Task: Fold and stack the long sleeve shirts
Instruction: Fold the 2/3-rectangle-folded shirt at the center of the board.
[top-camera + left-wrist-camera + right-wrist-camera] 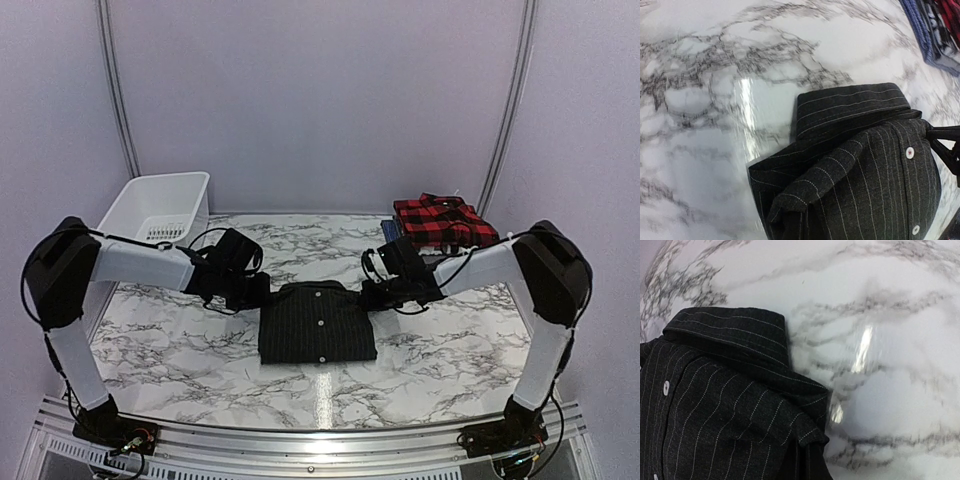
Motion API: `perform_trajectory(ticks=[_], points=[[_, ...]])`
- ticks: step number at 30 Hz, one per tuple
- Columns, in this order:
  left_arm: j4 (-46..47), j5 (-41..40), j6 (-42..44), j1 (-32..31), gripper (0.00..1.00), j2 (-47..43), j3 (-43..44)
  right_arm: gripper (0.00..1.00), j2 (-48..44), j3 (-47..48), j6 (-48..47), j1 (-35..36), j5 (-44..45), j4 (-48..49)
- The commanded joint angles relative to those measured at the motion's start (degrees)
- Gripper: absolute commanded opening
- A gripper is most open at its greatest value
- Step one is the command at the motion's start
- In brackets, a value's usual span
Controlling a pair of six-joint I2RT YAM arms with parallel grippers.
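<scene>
A black pinstripe long sleeve shirt (318, 322) lies folded, buttons up, in the middle of the marble table (180, 340). My left gripper (262, 292) is at its left shoulder corner and my right gripper (372, 295) at its right shoulder corner, each shut on a pinch of the cloth. In the left wrist view the shirt (875, 175) bunches up toward the camera and hides my fingers. The right wrist view shows the collar and shoulder (730, 410) gathered the same way. A red-and-black plaid shirt (443, 221) tops a folded stack at the back right, over a blue one (925, 30).
A white plastic bin (158, 207) stands at the back left corner of the table. The folded stack sits just behind my right arm. Purple walls close in the back and both sides. A metal rail (320, 445) runs along the near edge.
</scene>
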Motion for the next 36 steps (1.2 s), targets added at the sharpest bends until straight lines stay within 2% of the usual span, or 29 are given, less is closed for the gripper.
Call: perform_trajectory(ticks=[1,5,10,13,18,19,20,22,24,26,30,32,34,36], points=[[1.11,-7.62,-3.62,-4.02,0.0,-11.27,-9.47,0.0,-11.49,-7.72,2.81,3.26,4.27,-1.77],[1.07,-10.89,-3.89,-4.51,0.0,-16.75,-13.0,0.0,-17.41,-9.94,2.86,3.51,6.66,-3.63],[-0.85,-13.93,-1.24,-4.4,0.0,-18.54,-11.91,0.0,-20.89,-9.02,1.37,3.45,10.0,-4.53],[-1.72,-14.71,-0.13,-3.68,0.0,-17.08,-10.34,0.0,-19.31,-6.96,0.04,3.48,11.29,-3.78],[-1.74,-12.36,2.61,-0.51,0.02,-10.73,-6.05,0.0,-11.07,-0.18,-2.66,1.62,11.03,-3.22],[-1.89,-12.22,3.43,0.1,0.1,-9.68,-5.04,0.0,-9.82,1.66,-3.0,1.39,10.19,-4.06],[-2.47,-12.55,4.21,0.39,0.23,-9.13,-3.93,0.0,-9.3,3.21,-3.67,1.52,9.88,-4.68],[-4.37,-13.02,5.65,0.9,0.43,-9.11,-1.31,0.09,-9.21,5.24,-4.69,2.34,9.16,-5.25],[-5.45,-13.45,6.98,0.92,0.54,-10.99,-0.37,0.16,-8.98,6.79,-5.18,3.38,8.64,-6.95],[-6.16,-13.11,7.44,0.88,0.58,-13.03,-0.36,0.19,-8.92,7.19,-4.76,4.91,7.76,-7.78],[-7.41,-10.03,6.83,-0.46,0.5,-16.64,-1.85,0.21,-8.6,6.84,-2.54,9.77,3.61,-6.94],[-7.48,-7.52,6.11,-1.71,0.41,-17.71,-3.2,0.21,-7.88,7.27,-1.55,12.26,2.96,-6.26],[-7.43,-4.33,4.81,-2.75,0.27,-18.16,-4.85,0.21,-6.23,8.19,-0.97,14.04,2.33,-5.23],[-7.41,-2.11,4.31,-4.33,0.2,-18.08,-6.03,0.21,-3.82,9.48,-0.97,14.69,1.99,-4.92]])
